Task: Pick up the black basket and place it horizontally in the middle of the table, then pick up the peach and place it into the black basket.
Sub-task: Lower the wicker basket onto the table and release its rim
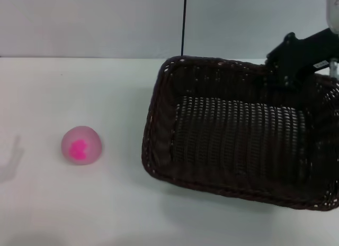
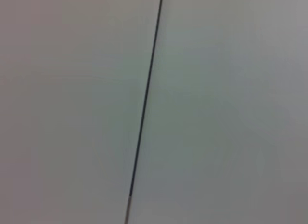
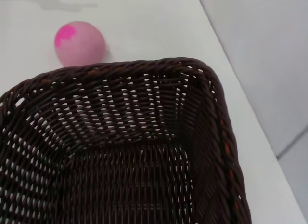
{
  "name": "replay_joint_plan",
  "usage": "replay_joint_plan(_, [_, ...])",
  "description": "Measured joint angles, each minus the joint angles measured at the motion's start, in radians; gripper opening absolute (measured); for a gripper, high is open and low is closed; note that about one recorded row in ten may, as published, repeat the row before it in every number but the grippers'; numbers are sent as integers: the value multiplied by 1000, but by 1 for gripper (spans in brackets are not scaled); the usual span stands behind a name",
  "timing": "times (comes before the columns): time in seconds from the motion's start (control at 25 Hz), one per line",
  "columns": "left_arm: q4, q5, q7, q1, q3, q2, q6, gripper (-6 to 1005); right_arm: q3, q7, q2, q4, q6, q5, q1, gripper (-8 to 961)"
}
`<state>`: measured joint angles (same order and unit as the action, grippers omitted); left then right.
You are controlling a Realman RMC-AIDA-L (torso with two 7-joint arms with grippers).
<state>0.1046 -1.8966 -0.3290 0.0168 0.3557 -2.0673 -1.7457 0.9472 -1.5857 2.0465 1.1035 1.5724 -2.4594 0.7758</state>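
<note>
The black basket sits at the right of the white table, empty and slightly tilted. My right gripper is black, comes in from the upper right and is shut on the basket's far right rim. The right wrist view looks down into the basket from that rim. The peach, pale pink with a magenta blotch, lies on the table well to the left of the basket, apart from it. It also shows in the right wrist view beyond the basket's far wall. My left gripper is out of view.
A grey wall with a thin dark vertical seam stands behind the table; the left wrist view shows only this wall. The table's far edge runs close beside the basket.
</note>
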Motion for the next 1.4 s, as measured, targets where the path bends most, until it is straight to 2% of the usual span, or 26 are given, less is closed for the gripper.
replay_joint_plan(0.4, [6, 1, 1, -23, -71, -3, -28, 845, 35, 101, 13, -95, -26, 32, 64, 182])
replay_joint_plan(1.0, [14, 0, 1, -46, -85, -2, -39, 845, 176, 92, 27, -97, -61, 30, 26, 182])
replay_joint_plan(1.28, [14, 1, -2, -48, -89, -2, -53, 845, 186, 93, 29, -72, -107, 29, 4, 181])
replay_joint_plan(1.4, [14, 1, -4, -50, -98, -2, -58, 845, 186, 93, 31, -39, -113, 33, -15, 323])
